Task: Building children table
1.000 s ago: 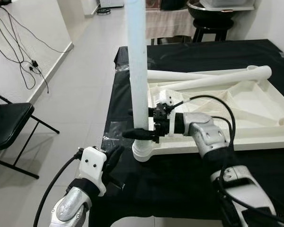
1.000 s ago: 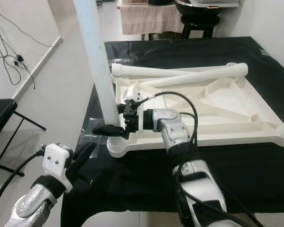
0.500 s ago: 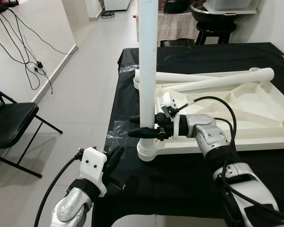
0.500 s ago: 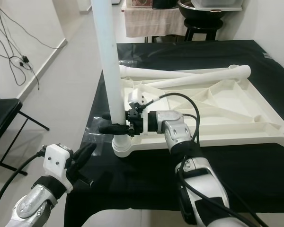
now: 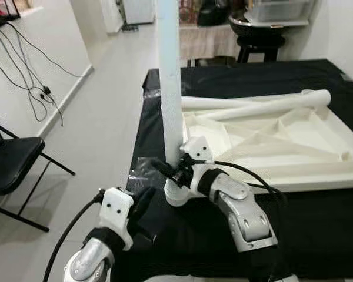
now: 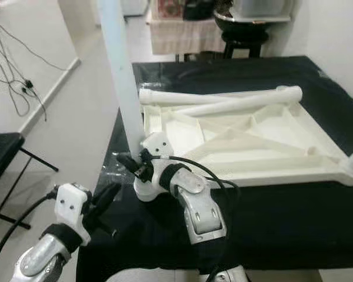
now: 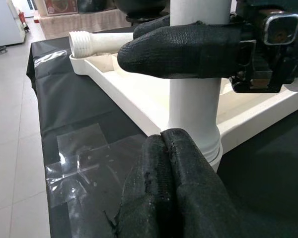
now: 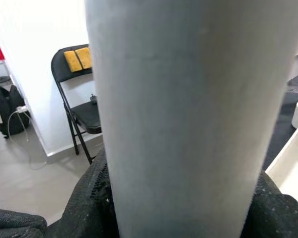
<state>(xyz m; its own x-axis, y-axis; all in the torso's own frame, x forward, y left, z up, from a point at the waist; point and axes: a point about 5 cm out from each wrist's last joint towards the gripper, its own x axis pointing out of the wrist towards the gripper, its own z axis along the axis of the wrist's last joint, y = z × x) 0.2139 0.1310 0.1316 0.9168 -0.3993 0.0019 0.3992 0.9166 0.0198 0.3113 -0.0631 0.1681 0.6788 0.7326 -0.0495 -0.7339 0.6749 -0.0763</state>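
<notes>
Nearby, right end effector (image 5: 167,170) clamps upright leg (image 5: 170,88); left end effector (image 5: 142,202) closed, loose legs (image 5: 256,106) behind.

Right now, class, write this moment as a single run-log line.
right gripper: shut on upright leg near corner socket | left gripper: shut, idle beside socket | tabletop: upside down on black cloth

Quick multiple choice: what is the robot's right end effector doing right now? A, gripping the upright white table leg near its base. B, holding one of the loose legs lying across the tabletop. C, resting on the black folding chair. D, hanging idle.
A: the right end effector is closed around the upright table leg just above the corner socket of the upturned white tabletop.
</notes>
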